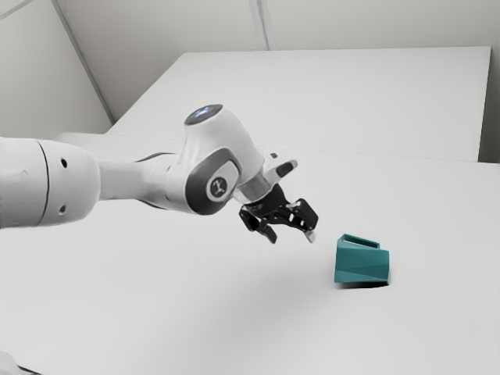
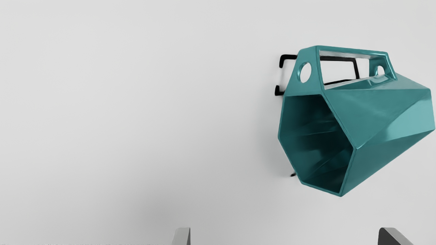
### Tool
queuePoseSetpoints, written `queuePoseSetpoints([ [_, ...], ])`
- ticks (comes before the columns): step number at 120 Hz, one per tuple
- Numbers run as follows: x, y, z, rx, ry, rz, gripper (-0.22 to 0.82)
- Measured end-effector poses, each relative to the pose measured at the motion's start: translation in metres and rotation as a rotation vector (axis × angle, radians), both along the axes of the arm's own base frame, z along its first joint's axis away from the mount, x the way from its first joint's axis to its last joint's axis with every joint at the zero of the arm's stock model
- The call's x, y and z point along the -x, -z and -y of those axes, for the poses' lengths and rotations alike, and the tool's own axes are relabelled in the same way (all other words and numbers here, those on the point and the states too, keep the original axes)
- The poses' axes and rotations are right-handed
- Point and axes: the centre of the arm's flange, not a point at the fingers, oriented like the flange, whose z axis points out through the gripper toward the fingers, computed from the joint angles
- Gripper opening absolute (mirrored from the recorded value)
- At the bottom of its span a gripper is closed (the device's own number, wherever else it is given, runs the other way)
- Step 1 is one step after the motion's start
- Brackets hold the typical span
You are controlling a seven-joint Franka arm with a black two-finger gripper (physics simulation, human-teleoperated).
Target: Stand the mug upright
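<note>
Exterior view: across the table (image 1: 195, 305), the arm (image 1: 234, 148) reaches in from 9 o'clock. Its tool (image 1: 291, 237) hangs above the surface, 2 fingers (image 2: 182, 237) wide apart, holding nothing. The mug (image 1: 362, 264) lies on its side, apart from the tool toward 4 o'clock, its mouth (image 2: 316, 143) facing 9, its handle (image 2: 354, 50) toward 12. The step looks like reaching for a grasp; next, the open tool should close on the mug, then rotate it mouth-up.

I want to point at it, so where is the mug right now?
The teal mug lies on its side on the white table, toward the exterior view's right, a little past the open gripper and not touching it.
</note>
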Motion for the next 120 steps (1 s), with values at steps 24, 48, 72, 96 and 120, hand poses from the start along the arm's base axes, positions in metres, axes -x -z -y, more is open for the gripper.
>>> queuePoseSetpoints([
  [24, -0.006, 0.020, -0.002, -0.001, -0.064, 0.023, 0.60],
  [48, -0.007, 0.030, 0.016, 0.007, -0.072, 0.067, 0.60],
  [72, -0.002, 0.030, 0.037, 0.086, -0.128, 0.087, 0.59],
  [96, 0.005, 0.037, 0.041, 0.141, -0.200, 0.059, 0.59],
  [120, 0.002, 0.053, 0.035, 0.133, -0.222, 0.041, 0.59],
])
